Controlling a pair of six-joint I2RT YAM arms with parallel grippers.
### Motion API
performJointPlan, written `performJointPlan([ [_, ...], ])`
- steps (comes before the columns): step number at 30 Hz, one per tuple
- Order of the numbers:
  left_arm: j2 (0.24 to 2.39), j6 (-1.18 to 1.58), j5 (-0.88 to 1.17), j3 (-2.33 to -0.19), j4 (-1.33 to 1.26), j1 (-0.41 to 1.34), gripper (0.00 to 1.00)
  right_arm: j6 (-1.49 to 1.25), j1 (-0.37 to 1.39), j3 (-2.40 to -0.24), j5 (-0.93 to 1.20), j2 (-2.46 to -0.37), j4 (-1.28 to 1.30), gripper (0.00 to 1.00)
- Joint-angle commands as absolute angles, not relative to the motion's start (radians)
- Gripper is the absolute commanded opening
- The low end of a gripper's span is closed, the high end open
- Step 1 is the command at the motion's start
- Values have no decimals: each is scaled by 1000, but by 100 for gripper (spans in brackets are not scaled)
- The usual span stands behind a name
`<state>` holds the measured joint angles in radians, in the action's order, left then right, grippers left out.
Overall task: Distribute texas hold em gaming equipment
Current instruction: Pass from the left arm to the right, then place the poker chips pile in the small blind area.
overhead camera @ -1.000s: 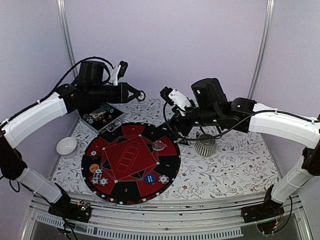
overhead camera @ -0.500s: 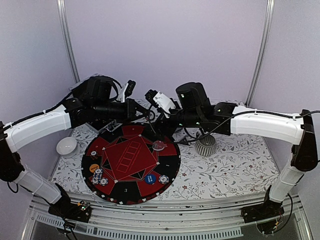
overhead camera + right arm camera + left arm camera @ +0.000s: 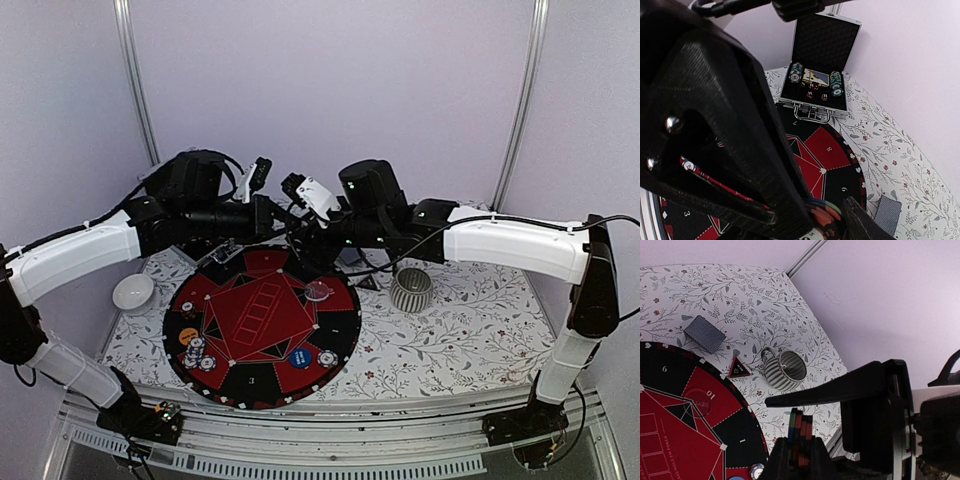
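Texas hold 'em gaming equipment lies mostly on the round black-and-red poker mat point(image 3: 262, 318), which sits on the left half of the floral-clothed table point(image 3: 450, 340).

Starting from the left on my feed, a small white bowl point(image 3: 133, 292) sits on the cloth near the table's left edge, off the mat. The open black hinged case point(image 3: 820, 55) stands just past the mat's far-left edge, with two chip stacks and red dice inside.

At the mat's left edge I see the orange round disc point(image 3: 188, 336), and just nearer me a cluster of striped-edge poker chips point(image 3: 200, 356). Along the near-right edge lie the blue round disc point(image 3: 300, 357) and a single chip point(image 3: 327, 357) beside it. The clear round disc point(image 3: 318, 291) rests towards the far-right edge.

Above the mat's far edge the two grippers meet. The left gripper point(image 3: 799, 452) is clamped on a short stack of multicoloured chips point(image 3: 799, 422), held in the air. The right gripper point(image 3: 832, 227) has its fingers either side of that same stack, but I cannot tell whether they press on it.

On the cloth off the mat's far-right edge lie a grey-blue-backed deck of cards point(image 3: 705, 333) and a small red-and-black triangular marker point(image 3: 739, 369). The ribbed silver cup point(image 3: 411, 290) stands to their right.
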<state>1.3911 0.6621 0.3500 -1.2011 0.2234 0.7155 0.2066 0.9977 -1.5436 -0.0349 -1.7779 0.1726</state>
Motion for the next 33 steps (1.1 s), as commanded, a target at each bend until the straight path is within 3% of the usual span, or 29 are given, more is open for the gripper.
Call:
performJointPlan([
  [1, 1373, 654, 350, -1193, 212, 729, 0, 203, 995, -1576, -63, -1791, 165, 44],
  [4, 1376, 649, 340, -1195, 223, 729, 0, 201, 995, -1589, -59, -1794, 181, 33],
  [8, 1390, 641, 338, -1192, 235, 729, 0, 199, 995, -1600, -45, -1798, 198, 6],
  [14, 1417, 631, 344, -1167, 247, 729, 0, 178, 996, -1568, -23, -1778, 221, 2],
  [18, 1456, 630, 407, -1160, 246, 729, 35, 158, 995, -1534, 1, -1764, 257, 2],
  [23, 1460, 622, 387, -1135, 248, 729, 64, 121, 996, -1455, 57, -1740, 306, 2],
  [26, 1451, 603, 339, -1134, 277, 724, 75, 93, 994, -1397, 95, -1730, 340, 2],
  [33, 1427, 577, 288, -1106, 320, 704, 80, 46, 1001, -1307, 174, -1739, 420, 2],
])
